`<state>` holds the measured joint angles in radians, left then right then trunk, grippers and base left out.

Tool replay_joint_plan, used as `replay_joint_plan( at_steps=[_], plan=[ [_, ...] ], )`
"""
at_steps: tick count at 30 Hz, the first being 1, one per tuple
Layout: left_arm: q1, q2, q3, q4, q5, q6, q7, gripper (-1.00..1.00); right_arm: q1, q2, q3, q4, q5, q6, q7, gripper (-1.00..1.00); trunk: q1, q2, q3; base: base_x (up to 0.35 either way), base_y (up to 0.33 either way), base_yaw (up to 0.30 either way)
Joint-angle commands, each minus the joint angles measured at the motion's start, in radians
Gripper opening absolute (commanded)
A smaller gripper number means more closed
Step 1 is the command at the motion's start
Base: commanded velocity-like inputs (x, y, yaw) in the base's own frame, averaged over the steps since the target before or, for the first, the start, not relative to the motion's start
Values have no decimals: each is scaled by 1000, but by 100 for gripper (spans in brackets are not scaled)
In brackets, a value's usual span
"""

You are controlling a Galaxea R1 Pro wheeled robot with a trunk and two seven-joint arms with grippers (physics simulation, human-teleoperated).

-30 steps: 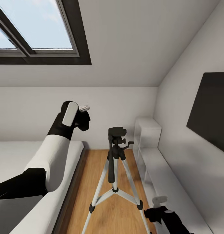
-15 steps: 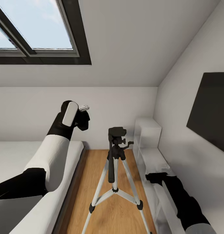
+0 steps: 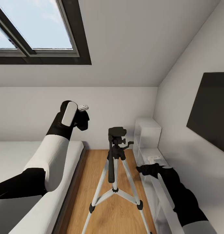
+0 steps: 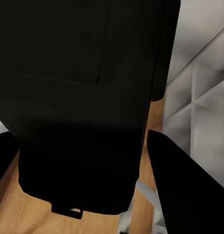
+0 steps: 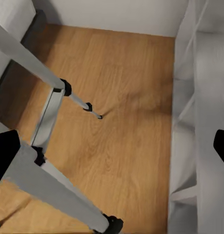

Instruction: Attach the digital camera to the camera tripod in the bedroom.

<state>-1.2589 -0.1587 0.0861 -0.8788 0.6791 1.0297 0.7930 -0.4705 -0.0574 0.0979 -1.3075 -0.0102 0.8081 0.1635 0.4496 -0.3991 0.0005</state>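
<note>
The camera tripod (image 3: 114, 162) stands on the wood floor between bed and shelf, its black pan head (image 3: 117, 132) bare on top. My left gripper (image 3: 82, 113) is raised up and to the left of that head, shut on the digital camera (image 3: 84, 122). In the left wrist view the camera's black body (image 4: 78, 97) sits between the dark fingers (image 4: 182, 187). My right gripper (image 3: 140, 169) hangs open to the right of the tripod, at mid-leg height. In the right wrist view the silver legs (image 5: 29, 66) and a black foot (image 5: 113, 224) lie below my open right gripper (image 5: 112, 151).
A grey bed with a white mattress (image 3: 11, 156) runs along the left. A white cube shelf (image 3: 147, 130) and low ledge line the right wall under the black TV (image 3: 211, 107). A skylight (image 3: 37, 26) sits in the sloped ceiling. Wood floor (image 3: 92, 169) shows around the tripod.
My right arm has come up from the lower right corner and moved left, toward the tripod. The left arm with the camera has barely shifted.
</note>
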Motion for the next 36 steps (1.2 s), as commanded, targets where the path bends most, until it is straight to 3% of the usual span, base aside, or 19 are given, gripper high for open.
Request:
replay_joint_plan(
  at_steps=[1,8,20,36],
  plan=[
    [0,-1,3,0,11,2,8,-100,0,-1,8,4,-1,5,29,100,0,-1,0,0,0,0],
    [0,-1,3,4,15,1,8,-100,4,-7,22,102,11,-7,96,100,0,-1,0,0,0,0],
    [0,-2,3,6,18,1,8,-100,5,-3,31,300,16,-183,106,100,0,-1,0,0,0,0],
    [0,-4,3,8,19,1,8,-100,5,-1,73,333,13,-215,111,100,0,-1,0,0,0,0]
  ],
)
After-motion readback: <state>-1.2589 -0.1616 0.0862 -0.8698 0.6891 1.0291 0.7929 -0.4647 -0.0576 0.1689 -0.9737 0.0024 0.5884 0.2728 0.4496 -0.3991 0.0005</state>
